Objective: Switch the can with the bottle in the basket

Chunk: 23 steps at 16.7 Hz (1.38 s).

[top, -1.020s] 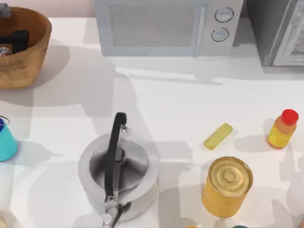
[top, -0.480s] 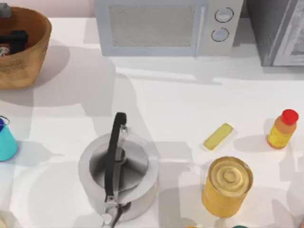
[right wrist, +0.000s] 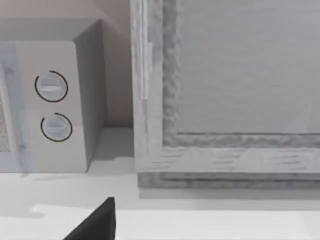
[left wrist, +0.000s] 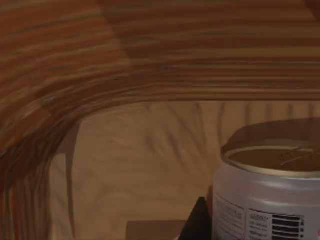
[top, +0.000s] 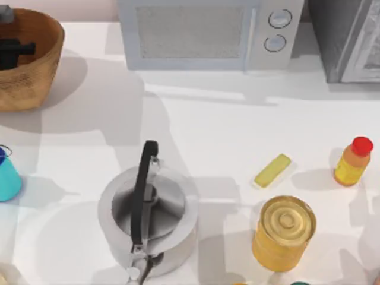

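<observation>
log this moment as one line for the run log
left hand: inside basket, beside can | bottle: upright on table, right side | right arm: parked | swap: not yet done

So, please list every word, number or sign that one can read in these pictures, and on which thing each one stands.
No text can be read.
The can in the basket: small print lines and a barcode on its side, too small to read.
The microwave: two round knobs, no readable marks.
The bottle and the large gold tin: no lettering can be seen.
</observation>
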Available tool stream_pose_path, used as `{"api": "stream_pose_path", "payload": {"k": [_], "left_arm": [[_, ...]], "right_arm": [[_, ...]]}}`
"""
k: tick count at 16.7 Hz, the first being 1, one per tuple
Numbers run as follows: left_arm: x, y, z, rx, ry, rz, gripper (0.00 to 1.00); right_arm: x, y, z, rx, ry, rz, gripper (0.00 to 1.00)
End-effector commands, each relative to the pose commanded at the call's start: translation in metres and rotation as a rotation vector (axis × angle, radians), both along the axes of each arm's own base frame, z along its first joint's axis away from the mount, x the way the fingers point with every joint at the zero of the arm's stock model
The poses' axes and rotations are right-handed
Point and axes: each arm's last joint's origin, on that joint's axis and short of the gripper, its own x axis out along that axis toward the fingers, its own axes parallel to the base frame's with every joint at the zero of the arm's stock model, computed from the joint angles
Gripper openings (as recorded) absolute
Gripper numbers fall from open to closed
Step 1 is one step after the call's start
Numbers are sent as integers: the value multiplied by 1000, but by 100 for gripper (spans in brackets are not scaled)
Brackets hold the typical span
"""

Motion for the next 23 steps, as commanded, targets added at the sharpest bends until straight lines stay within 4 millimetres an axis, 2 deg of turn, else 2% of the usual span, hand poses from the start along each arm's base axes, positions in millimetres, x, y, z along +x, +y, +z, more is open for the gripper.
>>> {"api": "stream_pose_path", "payload": {"k": [1, 2, 9, 10, 13, 17, 20, 23], "left_arm": [[0, 0, 0, 0, 0, 0, 2], [0, 0, 0, 0, 0, 0, 0], [0, 0, 0, 0, 0, 0, 0], [-2, 2, 19, 13, -35, 6, 0], [-5, 2, 26, 15, -52, 10, 0], [-24, -4, 68, 25, -148, 24, 0], [-56, -14, 110, 34, -257, 28, 0], [-106, -28, 150, 42, -389, 27, 0]], "right_arm": [[0, 0, 0, 0, 0, 0, 100], [0, 0, 0, 0, 0, 0, 100], [0, 0, 0, 0, 0, 0, 100], [0, 0, 0, 0, 0, 0, 100], [0, 0, 0, 0, 0, 0, 100], [0, 0, 0, 0, 0, 0, 100], [0, 0, 0, 0, 0, 0, 100], [0, 0, 0, 0, 0, 0, 100]]}}
